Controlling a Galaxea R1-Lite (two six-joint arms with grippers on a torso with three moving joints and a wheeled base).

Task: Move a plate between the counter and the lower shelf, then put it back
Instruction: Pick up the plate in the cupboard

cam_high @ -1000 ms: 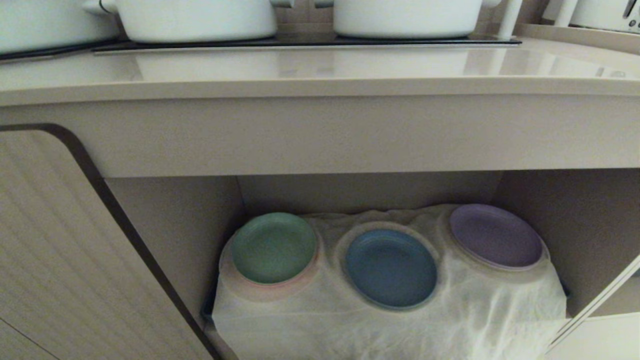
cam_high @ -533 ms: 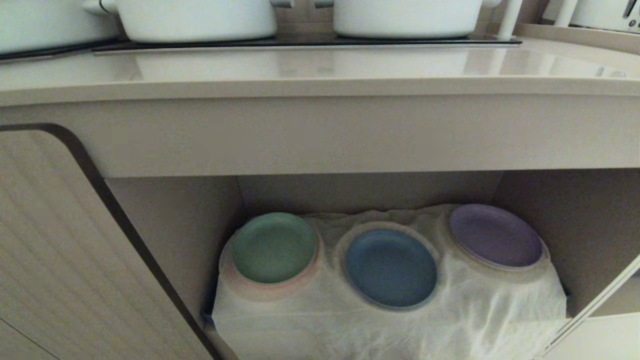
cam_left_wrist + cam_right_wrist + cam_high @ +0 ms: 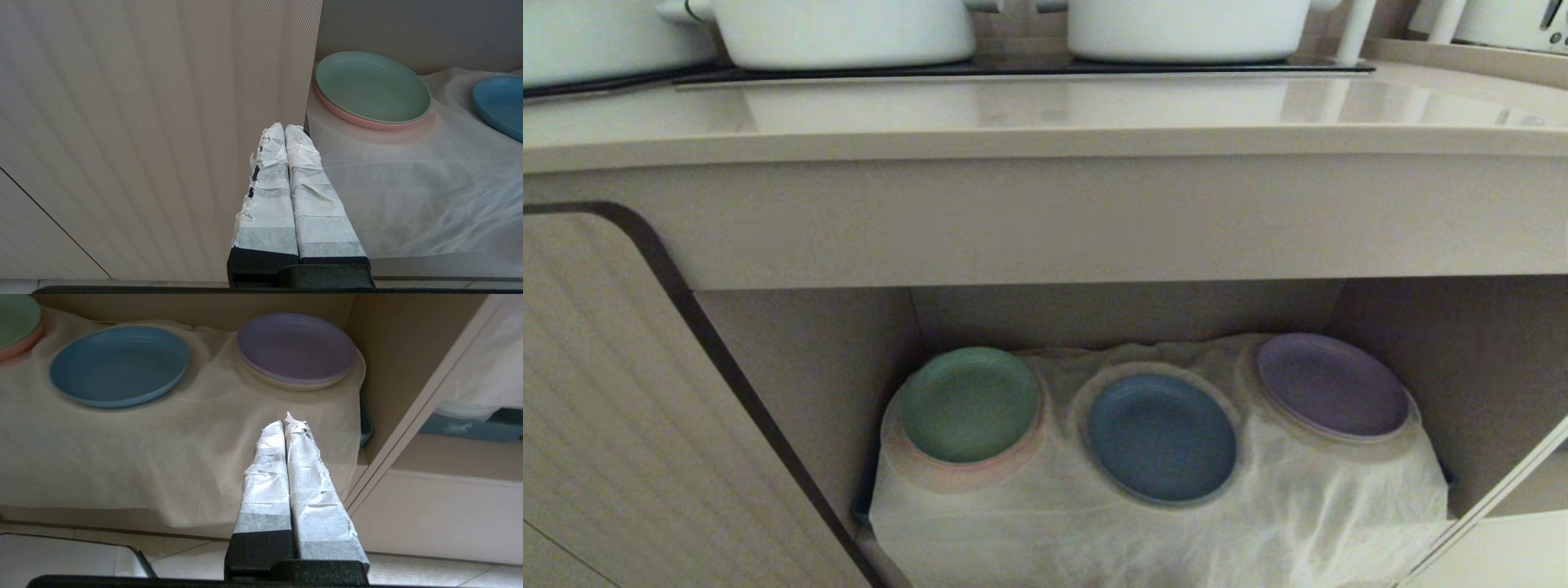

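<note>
Plate (image 3: 1161, 437), the light-blue one, lies flat in the middle of the lower shelf (image 3: 1380, 343), on the wrinkled white cloth (image 3: 1094, 531) that drapes over the shelf's front edge. To its left, near the shelf's left wall, sits a green plate (image 3: 969, 404) on a pink one; to its right, toward the back right corner, a purple plate (image 3: 1331, 385). Above, the surface (image 3: 1045, 122) carries white pots (image 3: 841, 33) along its back edge, with its front part bare.

The left pincer (image 3: 284, 130) is fully closed and empty, out in front of the shelf beside the ribbed cabinet door (image 3: 143, 122). The right pincer (image 3: 284, 424) is likewise pressed closed on nothing, in front of the cloth's front right corner, apart from every plate.

By my reading the first step, fetching the plate from the shelf, has not begun. Next, the right pincer would need to open, reach leftward into the recess and take the blue rim without dragging the cloth or nudging the purple plate.
</note>
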